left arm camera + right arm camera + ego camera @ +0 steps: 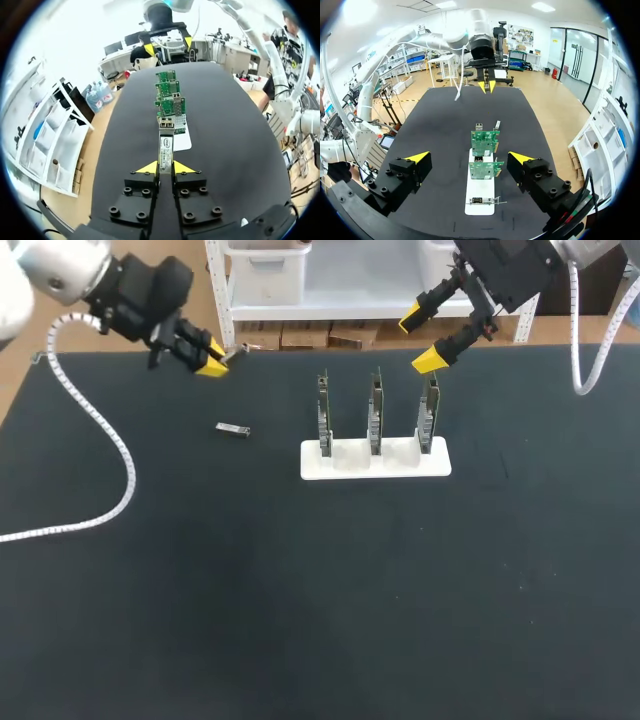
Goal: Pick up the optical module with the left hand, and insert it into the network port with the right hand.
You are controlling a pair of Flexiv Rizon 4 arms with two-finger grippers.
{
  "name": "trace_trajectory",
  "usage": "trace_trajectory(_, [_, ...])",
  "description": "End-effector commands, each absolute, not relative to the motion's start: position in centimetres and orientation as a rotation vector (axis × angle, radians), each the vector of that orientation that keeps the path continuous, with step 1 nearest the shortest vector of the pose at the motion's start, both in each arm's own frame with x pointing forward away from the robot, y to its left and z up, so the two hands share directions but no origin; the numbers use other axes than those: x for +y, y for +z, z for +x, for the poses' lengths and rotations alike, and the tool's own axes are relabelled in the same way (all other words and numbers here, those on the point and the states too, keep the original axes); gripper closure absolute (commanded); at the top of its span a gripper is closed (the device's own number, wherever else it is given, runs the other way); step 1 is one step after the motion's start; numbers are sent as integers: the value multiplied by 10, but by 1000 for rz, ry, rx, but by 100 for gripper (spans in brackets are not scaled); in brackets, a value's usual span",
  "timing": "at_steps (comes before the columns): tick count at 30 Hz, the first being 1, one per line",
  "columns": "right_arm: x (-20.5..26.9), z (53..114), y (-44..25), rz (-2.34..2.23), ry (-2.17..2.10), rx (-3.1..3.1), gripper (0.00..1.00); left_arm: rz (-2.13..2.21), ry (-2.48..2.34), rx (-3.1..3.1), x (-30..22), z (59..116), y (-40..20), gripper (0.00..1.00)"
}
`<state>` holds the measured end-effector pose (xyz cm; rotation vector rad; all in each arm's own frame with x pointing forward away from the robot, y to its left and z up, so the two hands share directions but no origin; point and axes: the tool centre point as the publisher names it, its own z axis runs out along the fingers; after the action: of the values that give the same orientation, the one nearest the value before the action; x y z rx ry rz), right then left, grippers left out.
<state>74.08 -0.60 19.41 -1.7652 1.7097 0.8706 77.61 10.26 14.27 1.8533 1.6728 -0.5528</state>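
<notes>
Since my left gripper (214, 357) is pinched tight on the optical module (166, 148), up in the air at the far left, I should carry it slowly toward the middle. My right gripper (428, 336) hangs with its fingers wide apart over the right board (429, 412) in the white stand (375, 465). It should grab the free end straight, so nothing tilts. A spare module (232, 429) lies on the table (150, 590).
</notes>
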Motion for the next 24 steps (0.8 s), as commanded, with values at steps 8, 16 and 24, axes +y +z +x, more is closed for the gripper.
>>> trace_trajectory(8, [-6, 740, 194, -1763, 869, 1710, 0, 1785, -475, 1717, 116, 765, 140, 100])
trace_trajectory(16, [-6, 740, 194, -1763, 869, 1710, 0, 1785, -475, 1717, 116, 765, 140, 100])
trace_trajectory(24, [-6, 740, 194, -1763, 869, 1710, 0, 1785, -475, 1717, 116, 765, 140, 100])
